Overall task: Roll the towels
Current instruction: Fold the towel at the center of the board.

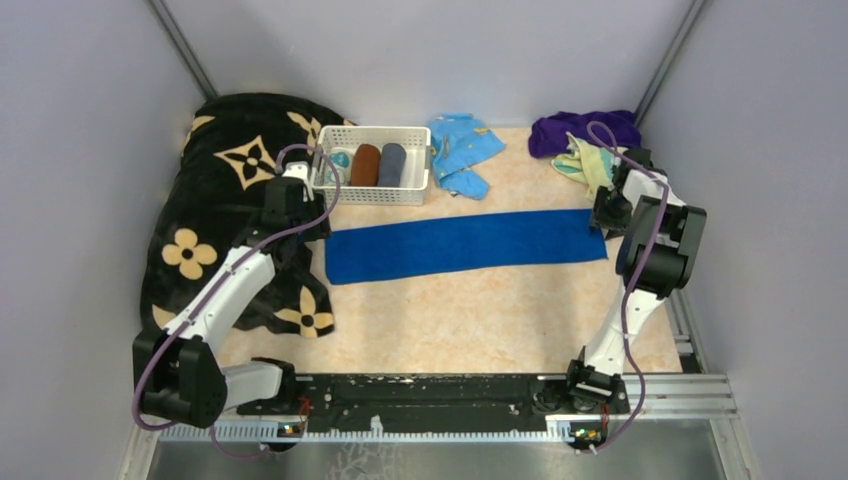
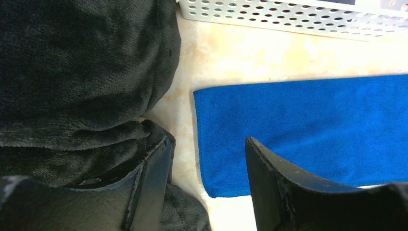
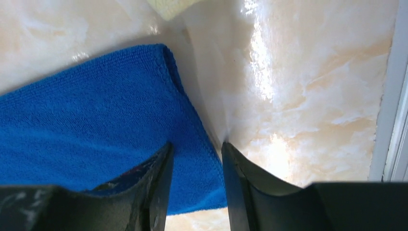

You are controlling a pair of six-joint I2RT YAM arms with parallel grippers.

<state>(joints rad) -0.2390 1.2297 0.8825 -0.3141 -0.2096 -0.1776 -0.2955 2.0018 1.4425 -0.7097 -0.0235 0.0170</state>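
Note:
The royal blue towel [image 1: 465, 245] lies flat as a long strip across the middle of the table. My left gripper [image 1: 303, 218] hangs open over its left end; in the left wrist view the gripper [image 2: 209, 140] straddles the towel's [image 2: 312, 120] near left corner, holding nothing. My right gripper [image 1: 606, 215] is open over the right end; its [image 3: 197, 144] left finger [image 3: 156, 183] is over the towel [image 3: 86, 125] and the right finger over bare table. The pale yellow towel [image 1: 587, 162] and dark purple towel [image 1: 560, 130] lie bunched at the back right.
A white basket [image 1: 372, 192] with three rolled cloths stands behind the towel; its wall shows in the left wrist view [image 2: 288, 19]. The black flowered blanket [image 1: 230, 200] fills the left side, beside my left finger [image 2: 72, 72]. A light blue cloth [image 1: 462, 150] lies at the back. Grey walls enclose the table.

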